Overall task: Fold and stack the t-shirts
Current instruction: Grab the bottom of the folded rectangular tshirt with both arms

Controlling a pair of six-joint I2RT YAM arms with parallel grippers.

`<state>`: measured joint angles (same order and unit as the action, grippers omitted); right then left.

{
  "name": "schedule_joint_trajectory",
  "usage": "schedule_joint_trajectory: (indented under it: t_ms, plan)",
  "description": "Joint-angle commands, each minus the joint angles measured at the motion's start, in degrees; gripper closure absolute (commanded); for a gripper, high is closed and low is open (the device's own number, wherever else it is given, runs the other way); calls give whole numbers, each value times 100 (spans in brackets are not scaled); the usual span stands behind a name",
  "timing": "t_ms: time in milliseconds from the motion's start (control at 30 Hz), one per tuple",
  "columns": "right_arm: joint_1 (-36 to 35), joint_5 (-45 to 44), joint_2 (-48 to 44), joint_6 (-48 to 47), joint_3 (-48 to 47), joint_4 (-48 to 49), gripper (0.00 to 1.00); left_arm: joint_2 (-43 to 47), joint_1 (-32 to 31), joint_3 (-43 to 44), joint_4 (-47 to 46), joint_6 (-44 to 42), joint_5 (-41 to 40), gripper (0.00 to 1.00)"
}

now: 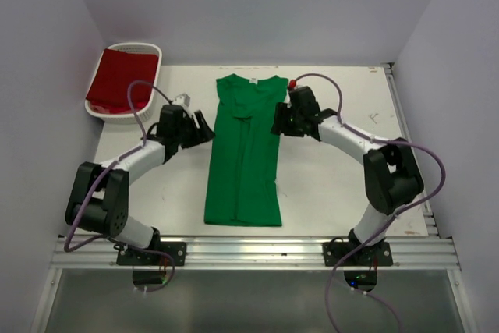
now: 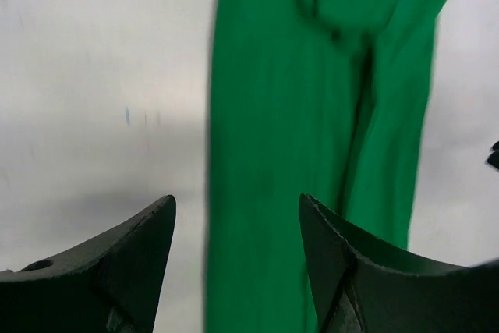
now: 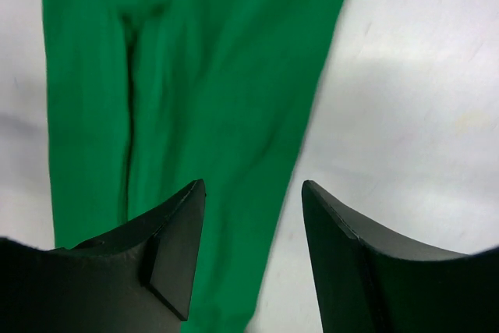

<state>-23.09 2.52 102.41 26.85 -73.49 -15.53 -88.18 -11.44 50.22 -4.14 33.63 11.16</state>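
Both of my left gripper [image 2: 238, 208] fingers [image 2: 148, 239] stood well apart with nothing between them, hovering over the left edge of the green t-shirt [image 1: 243, 154]. My right gripper [image 3: 253, 189] was likewise parted and empty, above the shirt's right edge near the collar. Between my two arms the green t-shirt lay flat on the white table [image 1: 327, 185], folded lengthwise into a narrow strip, its white neck label at the far end. Farther left, the dark red t-shirt [image 1: 121, 83] sat in the white basket [image 1: 158, 55] at the table's far corner.
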Motion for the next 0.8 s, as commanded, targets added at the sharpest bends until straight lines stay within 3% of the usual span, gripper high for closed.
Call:
schedule_joint_trajectory:
  t_ms: [0,167,400,767]
  plan:
    - [-790,-156,-765,259,905,-179,44,781,-559,-871,1177,-14,-465,32]
    - [-1531,-138,-1635,697,2241,-222,45,2083,-1237,-2092,1635,231,-167,33]
    - [-2111,-200,-2875,1085,3112,-714,46,3947,-1580,-2675,2699,539,237,32]
    - [-2287,494,-3386,1788,4052,-390,46,3712,-2257,-2939,3384,1181,72,37]
